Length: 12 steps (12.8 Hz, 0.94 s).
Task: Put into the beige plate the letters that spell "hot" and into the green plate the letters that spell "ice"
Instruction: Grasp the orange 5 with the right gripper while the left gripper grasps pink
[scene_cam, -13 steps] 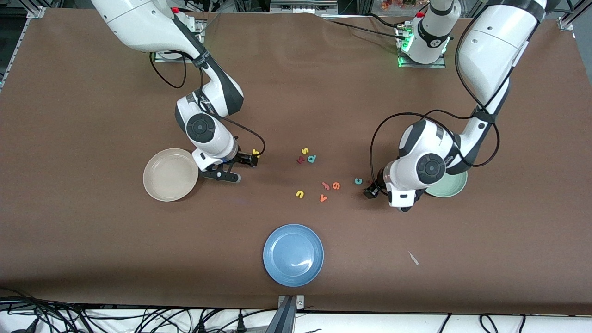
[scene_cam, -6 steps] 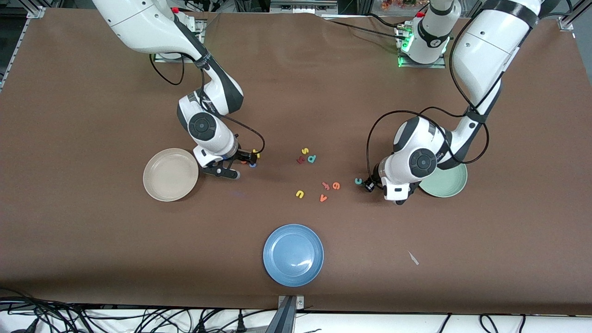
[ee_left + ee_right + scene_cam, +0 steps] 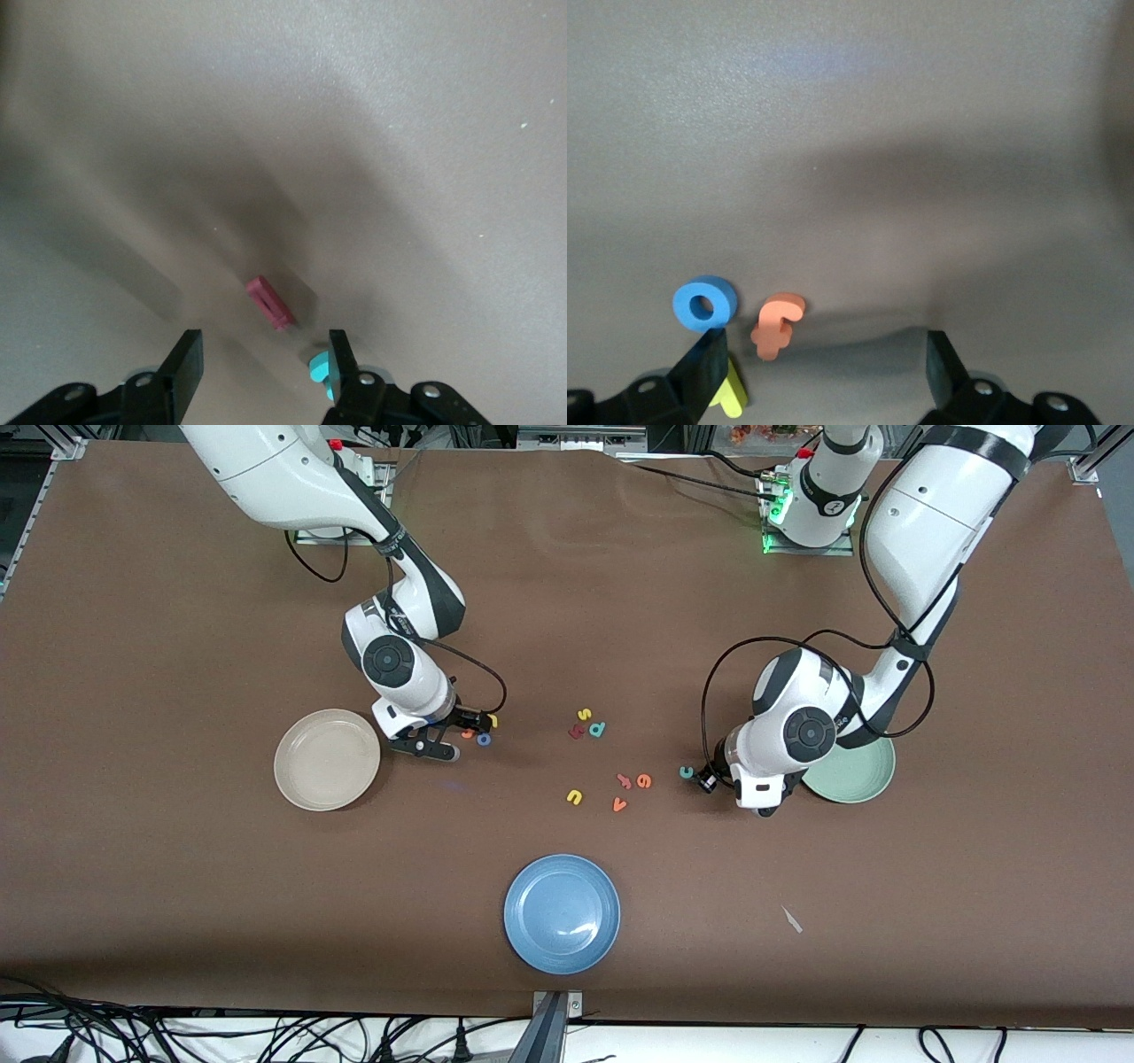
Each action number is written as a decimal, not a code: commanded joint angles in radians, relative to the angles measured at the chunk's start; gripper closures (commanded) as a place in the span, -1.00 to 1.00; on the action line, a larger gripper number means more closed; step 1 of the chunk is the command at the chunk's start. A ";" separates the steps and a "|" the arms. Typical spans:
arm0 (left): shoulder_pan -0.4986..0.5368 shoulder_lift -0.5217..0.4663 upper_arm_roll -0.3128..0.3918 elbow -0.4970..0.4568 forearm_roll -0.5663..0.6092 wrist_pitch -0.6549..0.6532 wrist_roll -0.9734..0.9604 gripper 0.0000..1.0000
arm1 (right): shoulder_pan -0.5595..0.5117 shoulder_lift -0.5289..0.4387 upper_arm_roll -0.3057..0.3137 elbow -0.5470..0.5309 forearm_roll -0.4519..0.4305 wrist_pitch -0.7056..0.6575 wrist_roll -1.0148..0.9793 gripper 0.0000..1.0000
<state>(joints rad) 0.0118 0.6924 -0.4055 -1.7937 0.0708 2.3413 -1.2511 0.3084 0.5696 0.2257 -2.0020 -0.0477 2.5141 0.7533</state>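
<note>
Two hands low over counter (image 3: 567, 602), neither holding anything. Right hand (image 3: 456, 737) spread wide just beside beige plate (image 3: 326, 760); blue o (image 3: 704, 303), orange t (image 3: 776, 325) and yellow h (image 3: 728, 394) bunched by one finger, off centre. Left hand (image 3: 266, 354) part open just beside green plate (image 3: 864, 779); red i (image 3: 270, 303) ahead of the gap, teal c (image 3: 321, 370) at one finger. Orange e (image 3: 645, 781) close to other letters, mid-counter. Best: centre on one letter only, straddle fully, then pinch; likely to skid if nudged.
</note>
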 commanded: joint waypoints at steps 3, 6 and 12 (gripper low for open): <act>-0.007 -0.013 0.023 -0.019 0.019 0.052 -0.022 -0.18 | -0.008 -0.016 0.009 -0.046 -0.055 0.047 0.026 -0.98; -0.007 -0.007 0.027 -0.015 0.089 0.052 -0.071 -0.18 | -0.009 -0.014 0.009 -0.055 -0.055 0.064 0.026 -0.99; -0.018 0.002 0.027 -0.006 0.092 0.056 -0.105 -0.04 | -0.011 -0.017 0.006 -0.066 -0.067 0.065 0.018 -0.89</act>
<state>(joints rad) 0.0110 0.6932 -0.3840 -1.8004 0.1378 2.3847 -1.3190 0.3075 0.5683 0.2257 -2.0355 -0.0852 2.5563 0.7540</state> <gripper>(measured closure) 0.432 0.022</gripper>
